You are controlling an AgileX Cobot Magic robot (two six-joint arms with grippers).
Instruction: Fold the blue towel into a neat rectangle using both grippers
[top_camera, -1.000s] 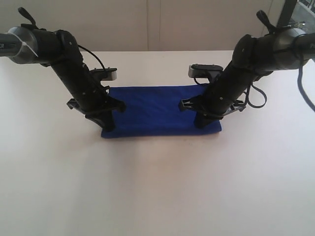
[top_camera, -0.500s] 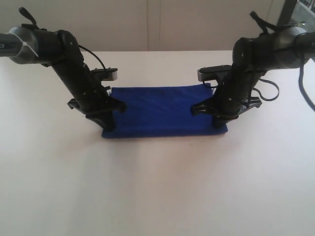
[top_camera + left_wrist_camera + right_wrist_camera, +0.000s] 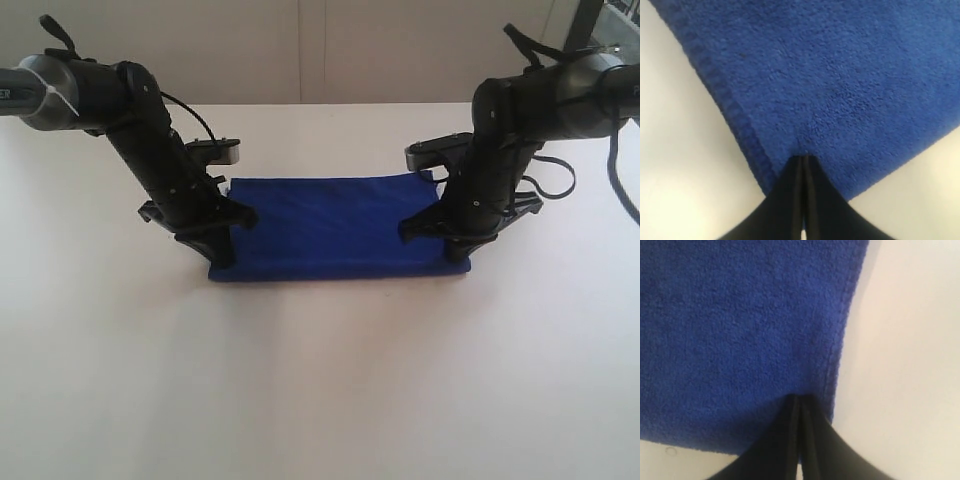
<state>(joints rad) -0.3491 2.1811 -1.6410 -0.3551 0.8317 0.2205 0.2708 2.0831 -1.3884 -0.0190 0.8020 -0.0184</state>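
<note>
In the exterior view the left gripper and right gripper cover the near corners of the blue towel, and both arms run off the picture's sides. Each wrist view crops the towel. Whatever sits between the closed tips, probably a thin fold, is hidden.

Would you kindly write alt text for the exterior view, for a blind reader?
A deep blue rectangular cloth towel lies flat on a white table. The black forked left gripper reaches down to its near left corner, and the black forked right gripper to its near right corner.
</note>
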